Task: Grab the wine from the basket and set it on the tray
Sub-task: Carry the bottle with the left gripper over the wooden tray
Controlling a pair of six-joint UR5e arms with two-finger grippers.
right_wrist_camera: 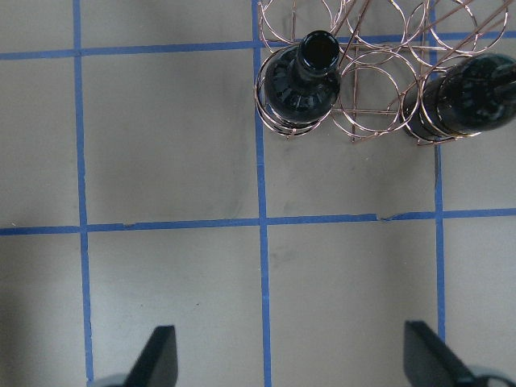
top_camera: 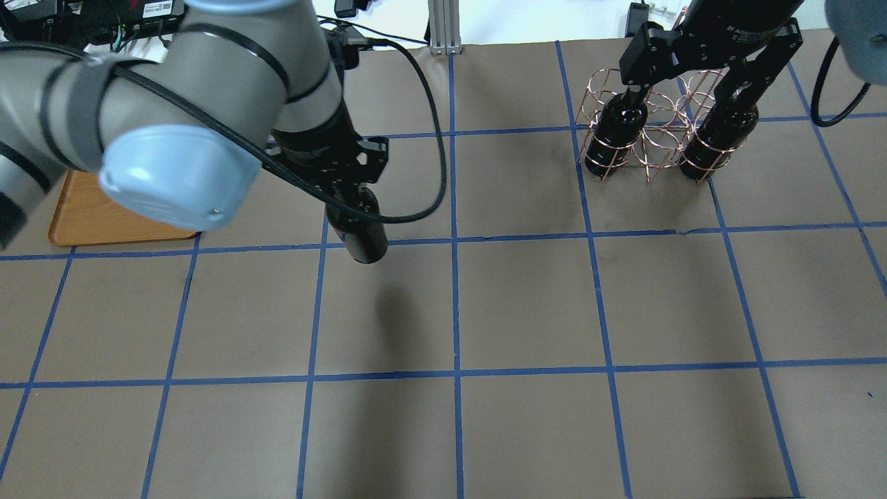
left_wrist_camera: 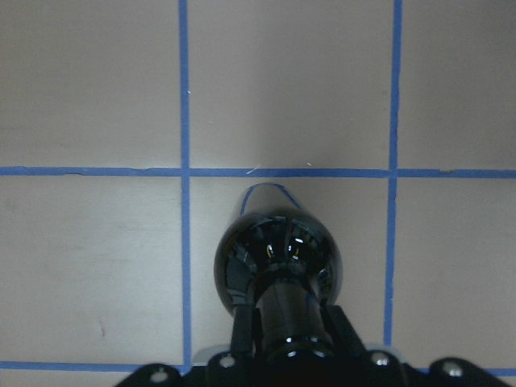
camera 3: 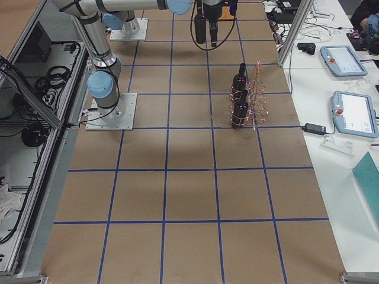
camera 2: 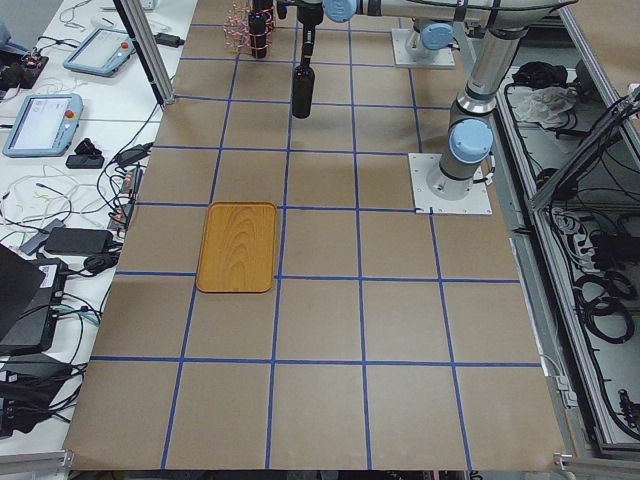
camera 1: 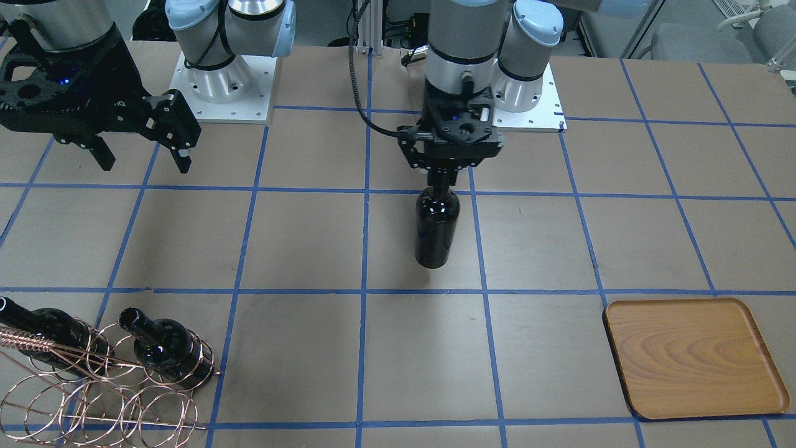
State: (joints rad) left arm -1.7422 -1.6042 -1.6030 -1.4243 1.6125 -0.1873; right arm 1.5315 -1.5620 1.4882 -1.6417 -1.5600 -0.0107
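While both arms hang over it, the table (camera 1: 298,236) shows brown paper crossed by a blue tape grid.

Tray (camera 1: 690,358): wooden, flat on the table, nothing on it. It lies well apart from the left gripper (camera 1: 443,177), off to that gripper's outer side and farther from the robot's base.

Basket (camera 1: 93,386): copper wire rings, standing on the table. It sits lower than the right gripper (right_wrist_camera: 292,359) and ahead of it, away from the base; in the right wrist view it fills the top edge, well clear of the fingers (right_wrist_camera: 157,355).

Two more bottles sit in the basket's rings, one (right_wrist_camera: 300,81) with its open mouth facing the right gripper, the other (right_wrist_camera: 468,101) beside it at the far end of the basket.

Wine bottle (camera 1: 437,227): hangs straight down from the left gripper, neck up, base off the table, with its shadow lying apart on the paper. It is between basket and tray, over neither.

Left gripper: pinching the bottle's neck, fingers pressed to either side of it just below the mouth.

Right gripper: spread wide, holding nothing.
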